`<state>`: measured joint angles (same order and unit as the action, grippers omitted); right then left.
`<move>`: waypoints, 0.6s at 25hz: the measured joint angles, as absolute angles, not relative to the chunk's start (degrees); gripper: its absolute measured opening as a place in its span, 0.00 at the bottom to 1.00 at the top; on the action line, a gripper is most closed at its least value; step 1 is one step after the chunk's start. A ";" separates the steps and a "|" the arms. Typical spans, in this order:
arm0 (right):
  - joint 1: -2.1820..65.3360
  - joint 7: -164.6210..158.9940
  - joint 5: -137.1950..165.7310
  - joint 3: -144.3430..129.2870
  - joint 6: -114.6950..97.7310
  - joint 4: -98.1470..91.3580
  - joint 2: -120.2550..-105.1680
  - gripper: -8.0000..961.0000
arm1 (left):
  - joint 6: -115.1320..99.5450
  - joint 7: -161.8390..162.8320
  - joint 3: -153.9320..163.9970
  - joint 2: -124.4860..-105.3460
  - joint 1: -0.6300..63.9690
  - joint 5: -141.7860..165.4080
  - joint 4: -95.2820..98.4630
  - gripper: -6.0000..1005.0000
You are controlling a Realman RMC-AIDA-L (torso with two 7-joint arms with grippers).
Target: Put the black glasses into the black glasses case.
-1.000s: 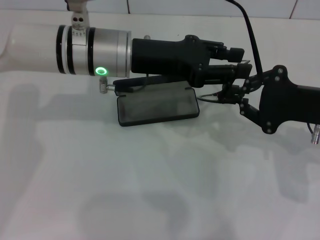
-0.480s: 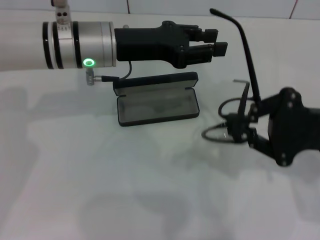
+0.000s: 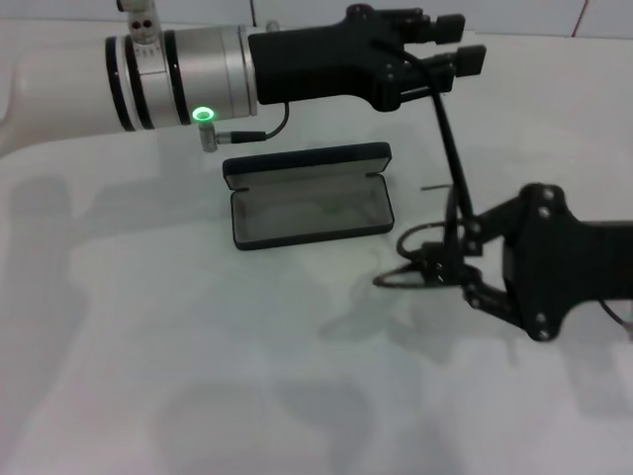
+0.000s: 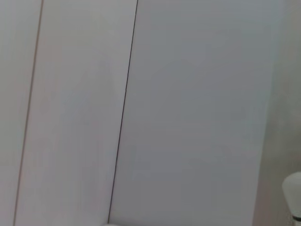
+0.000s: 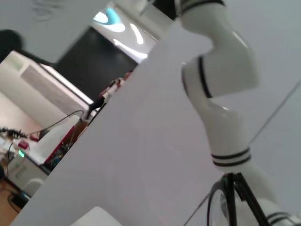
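Observation:
The black glasses case [image 3: 309, 210] lies open on the white table, grey lining up, its lid standing at the far side. My right gripper [image 3: 443, 267] is shut on the black glasses [image 3: 447, 148] just right of the case and in front of it. One temple arm sticks up toward my left gripper [image 3: 458, 40]. The left gripper hovers beyond the case with its fingers apart and empty. The right wrist view shows a lens and temple of the glasses [image 5: 231, 195].
The white table [image 3: 198, 376] stretches wide toward me. My left arm [image 3: 178, 74] spans the far side above the case; it also shows in the right wrist view [image 5: 216, 70]. The left wrist view shows white panels and a bit of a white robot arm.
My right gripper has carried the glasses away from the left gripper, then left toward the case. The left arm has shifted right and away from the case.

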<state>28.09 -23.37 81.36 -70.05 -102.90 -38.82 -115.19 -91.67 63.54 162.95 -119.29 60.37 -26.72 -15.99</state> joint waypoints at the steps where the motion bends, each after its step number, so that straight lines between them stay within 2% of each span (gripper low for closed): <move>1: 28.82 -23.70 81.35 -70.01 -102.42 -37.71 -115.17 0.17 | -91.92 63.26 162.95 -119.28 60.25 -27.07 -15.99 0.46; 15: 30.96 -26.03 81.12 -69.96 -98.04 -35.57 -115.41 0.17 | -91.96 61.11 162.95 -119.47 59.94 -26.93 -15.91 0.46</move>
